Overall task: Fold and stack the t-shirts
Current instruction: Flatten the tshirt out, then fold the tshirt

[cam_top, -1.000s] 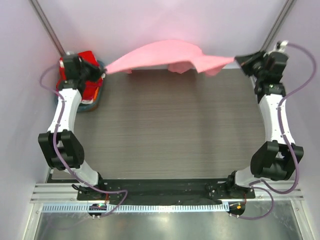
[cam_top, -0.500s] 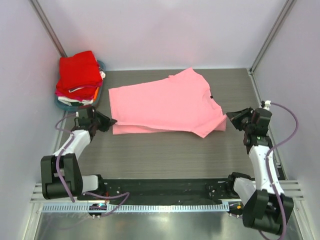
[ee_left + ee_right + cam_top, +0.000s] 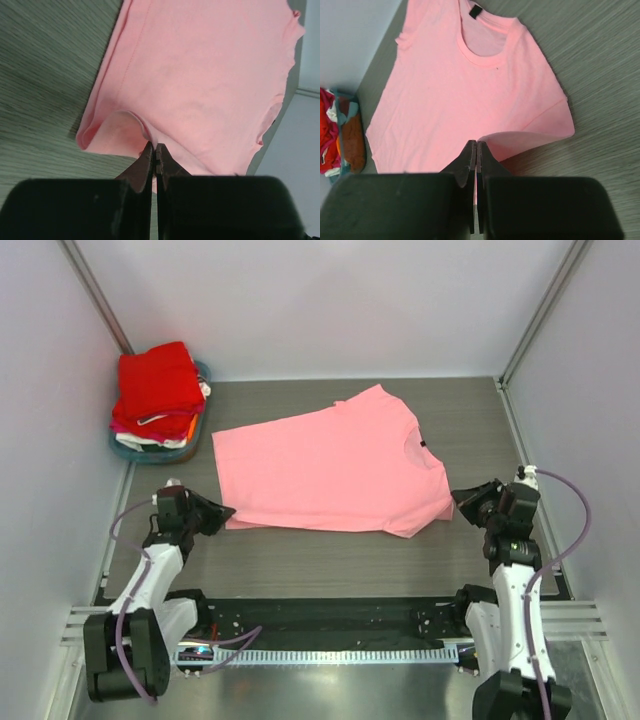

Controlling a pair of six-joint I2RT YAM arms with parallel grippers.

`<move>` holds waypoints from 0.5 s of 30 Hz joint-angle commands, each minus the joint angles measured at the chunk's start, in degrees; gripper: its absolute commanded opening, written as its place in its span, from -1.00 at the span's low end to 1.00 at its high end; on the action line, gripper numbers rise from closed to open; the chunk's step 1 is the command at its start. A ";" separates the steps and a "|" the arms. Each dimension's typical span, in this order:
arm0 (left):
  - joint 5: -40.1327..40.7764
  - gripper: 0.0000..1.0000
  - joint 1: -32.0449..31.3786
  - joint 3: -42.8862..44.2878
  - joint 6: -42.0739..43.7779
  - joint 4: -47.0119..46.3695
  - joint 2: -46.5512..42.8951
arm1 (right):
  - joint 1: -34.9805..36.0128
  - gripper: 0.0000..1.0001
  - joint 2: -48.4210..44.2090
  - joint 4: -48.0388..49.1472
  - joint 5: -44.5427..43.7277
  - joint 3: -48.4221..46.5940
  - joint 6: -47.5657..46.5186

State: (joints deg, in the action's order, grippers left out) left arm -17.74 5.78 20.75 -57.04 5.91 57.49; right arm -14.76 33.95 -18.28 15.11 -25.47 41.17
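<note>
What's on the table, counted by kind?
light pink t-shirt, spread flat: 1
stack of folded shirts, red on top: 1 (number of shirts in it can't be told)
teal tray under the stack: 1
Total: 3

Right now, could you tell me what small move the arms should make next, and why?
Probably open both: the left gripper and right gripper each pinch the near edge of the pink t-shirt, which already lies nearly flat on the table, so releasing frees them to fold.
</note>
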 commanded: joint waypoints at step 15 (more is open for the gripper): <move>4.73 -0.99 0.55 6.58 -4.22 15.01 -5.73 | 8.34 -0.98 34.50 9.40 -2.54 -22.33 -5.31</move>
State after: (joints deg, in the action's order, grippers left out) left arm -12.97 5.82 24.91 -60.66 19.16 50.87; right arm -8.43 66.94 -12.84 15.51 -42.98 36.93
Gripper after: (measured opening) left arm 0.008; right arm 0.026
